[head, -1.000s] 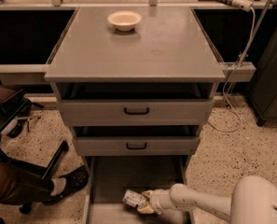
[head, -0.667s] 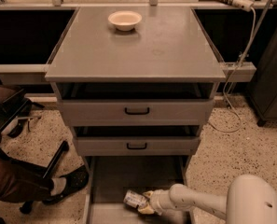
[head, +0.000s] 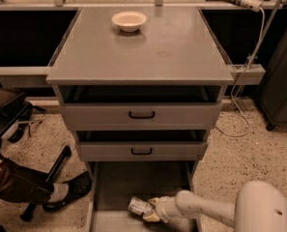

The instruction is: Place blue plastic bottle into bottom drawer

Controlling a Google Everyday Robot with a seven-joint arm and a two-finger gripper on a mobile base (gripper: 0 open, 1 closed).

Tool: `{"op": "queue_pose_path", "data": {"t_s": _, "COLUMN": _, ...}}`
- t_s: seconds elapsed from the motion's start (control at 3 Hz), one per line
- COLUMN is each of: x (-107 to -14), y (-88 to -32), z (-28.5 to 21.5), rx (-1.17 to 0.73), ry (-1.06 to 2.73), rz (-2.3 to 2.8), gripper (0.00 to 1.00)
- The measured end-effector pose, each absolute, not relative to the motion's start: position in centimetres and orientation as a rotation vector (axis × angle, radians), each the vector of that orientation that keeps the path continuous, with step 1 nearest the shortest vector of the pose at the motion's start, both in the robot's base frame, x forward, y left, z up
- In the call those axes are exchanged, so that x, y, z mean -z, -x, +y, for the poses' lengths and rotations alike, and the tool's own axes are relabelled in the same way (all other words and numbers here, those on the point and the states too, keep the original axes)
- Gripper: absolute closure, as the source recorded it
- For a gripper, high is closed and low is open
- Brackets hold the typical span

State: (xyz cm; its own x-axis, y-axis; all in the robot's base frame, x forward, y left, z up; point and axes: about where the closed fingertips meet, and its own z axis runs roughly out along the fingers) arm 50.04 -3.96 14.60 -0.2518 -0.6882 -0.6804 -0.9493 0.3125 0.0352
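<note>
The blue plastic bottle point(head: 139, 207) lies on its side over the floor of the bottom drawer point(head: 114, 187), which is pulled out at the foot of the grey cabinet. My gripper point(head: 151, 210) reaches in from the lower right on a white arm and is opening at the bottle's right end. The bottle sits low inside the drawer; whether it rests on the floor I cannot tell.
Two upper drawers with black handles point(head: 141, 114) stand slightly open above. A cream bowl point(head: 129, 21) sits on the cabinet top. A seated person's leg and shoe point(head: 65, 190) and a chair base are on the floor at the left. A cable hangs at the right.
The gripper and bottle have barely moved; they stay low in the bottom drawer. The person's foot at the left has shifted slightly.
</note>
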Motion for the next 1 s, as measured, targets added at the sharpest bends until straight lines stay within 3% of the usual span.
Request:
{"op": "queue_pose_path", "data": {"t_s": 0.67, "x": -14.6, "y": -50.04, "z": -3.95, "rx": -0.608, "ry": 1.444, "rz": 2.025, "gripper": 0.12}}
{"op": "queue_pose_path", "data": {"t_s": 1.0, "x": -14.6, "y": -50.04, "z": -3.95, "rx": -0.609, "ry": 1.444, "rz": 2.025, "gripper": 0.0}}
